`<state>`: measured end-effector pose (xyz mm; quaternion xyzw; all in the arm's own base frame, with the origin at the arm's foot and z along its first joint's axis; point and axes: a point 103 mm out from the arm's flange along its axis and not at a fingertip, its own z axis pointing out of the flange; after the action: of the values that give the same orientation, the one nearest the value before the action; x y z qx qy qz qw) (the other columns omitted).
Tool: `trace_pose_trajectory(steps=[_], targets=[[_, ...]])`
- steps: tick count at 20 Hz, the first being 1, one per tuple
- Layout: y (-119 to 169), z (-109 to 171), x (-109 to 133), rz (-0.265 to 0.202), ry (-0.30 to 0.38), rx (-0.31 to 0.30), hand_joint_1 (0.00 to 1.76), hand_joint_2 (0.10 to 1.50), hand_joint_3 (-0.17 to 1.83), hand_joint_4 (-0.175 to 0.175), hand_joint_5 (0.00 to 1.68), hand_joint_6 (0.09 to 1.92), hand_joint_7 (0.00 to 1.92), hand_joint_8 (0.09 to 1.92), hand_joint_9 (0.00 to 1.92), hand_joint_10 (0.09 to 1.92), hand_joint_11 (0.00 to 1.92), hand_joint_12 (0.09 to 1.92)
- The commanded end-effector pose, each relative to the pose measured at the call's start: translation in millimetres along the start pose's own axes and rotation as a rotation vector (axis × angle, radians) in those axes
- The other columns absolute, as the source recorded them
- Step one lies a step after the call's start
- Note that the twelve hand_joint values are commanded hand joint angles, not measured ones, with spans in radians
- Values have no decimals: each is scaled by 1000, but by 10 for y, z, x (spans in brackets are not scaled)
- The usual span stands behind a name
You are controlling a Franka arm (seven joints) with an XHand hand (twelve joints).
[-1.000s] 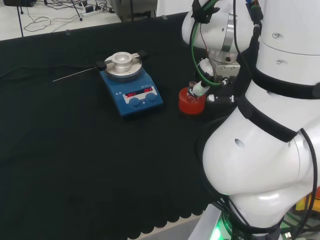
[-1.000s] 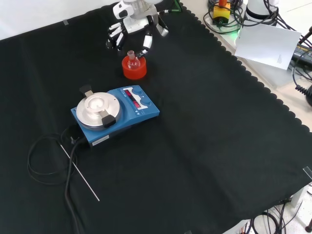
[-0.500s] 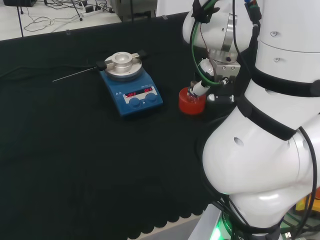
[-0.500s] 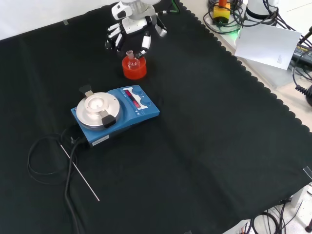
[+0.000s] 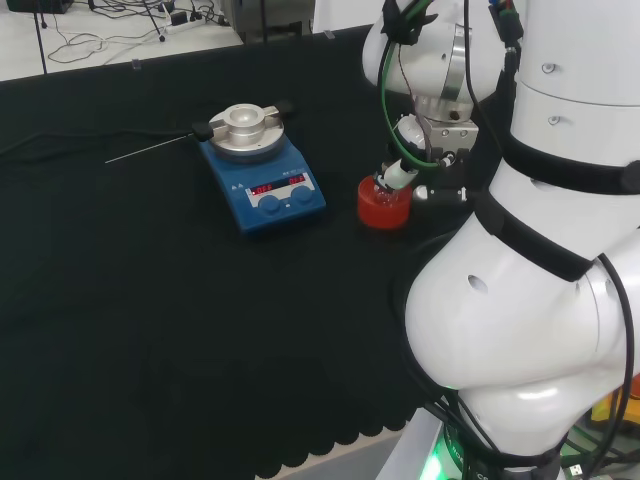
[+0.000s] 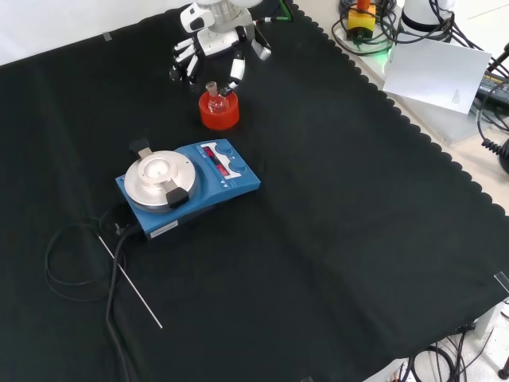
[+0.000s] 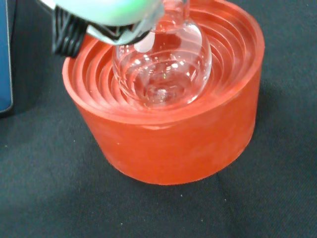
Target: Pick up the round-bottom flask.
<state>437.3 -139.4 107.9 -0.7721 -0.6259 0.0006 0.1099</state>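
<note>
Sitting in the hollow of a red ribbed stand point(image 7: 168, 134), the round-bottom flask point(image 7: 163, 69) is clear glass, its bulb resting upright on the stand's concentric ribs, as we see it in the wrist view. In the front view we find the flask point(image 6: 215, 99) with its short neck pointing up out of the stand point(image 6: 219, 114), and the hand point(image 6: 208, 49) is just above and behind it, fingers spread and hanging down around the neck; we cannot make out any finger closed on the glass, so we take it as open and holding nothing. In the head view the stand point(image 5: 384, 205) is just to the right of a blue hotplate stirrer point(image 5: 262, 178) with a round metal top. A thin metal rod point(image 6: 130, 282) and a black cable point(image 6: 75, 263) lie on the black cloth point(image 6: 342, 239) nearer the front camera.
</note>
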Motion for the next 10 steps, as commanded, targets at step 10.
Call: trace_pose_trajectory(steps=[10], targets=[[-16,-31,-13,-2,19,-15,942,629,702,-90,851,786,192,691,442,699,45,1431]])
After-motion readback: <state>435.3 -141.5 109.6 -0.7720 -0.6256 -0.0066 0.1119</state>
